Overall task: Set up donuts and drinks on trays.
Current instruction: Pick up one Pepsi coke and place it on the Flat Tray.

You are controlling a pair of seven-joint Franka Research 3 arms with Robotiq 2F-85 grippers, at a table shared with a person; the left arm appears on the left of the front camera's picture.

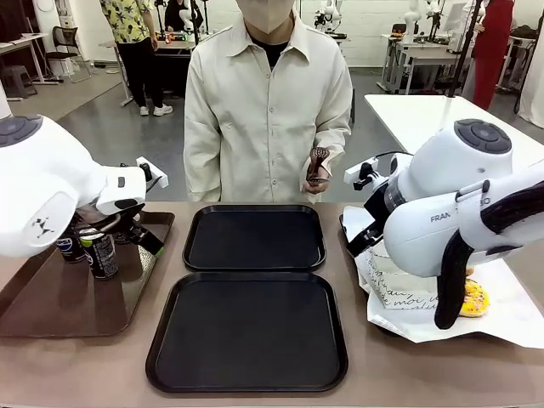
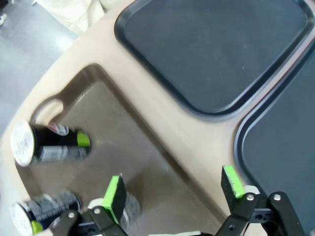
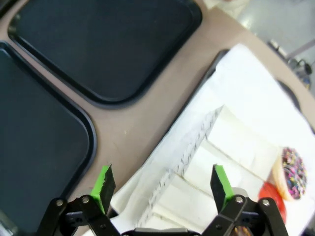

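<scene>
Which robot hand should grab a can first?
The left hand, probably: open, it hangs over the brown tray, next to the cans. The right hand is over the boxes, away from them.

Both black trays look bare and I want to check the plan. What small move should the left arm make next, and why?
Probably slide the left gripper sideways until the nearest can sits between its jaws. They stand open and empty above the brown tray, the can lies just outside them, and the black trays hold nothing yet.
</scene>
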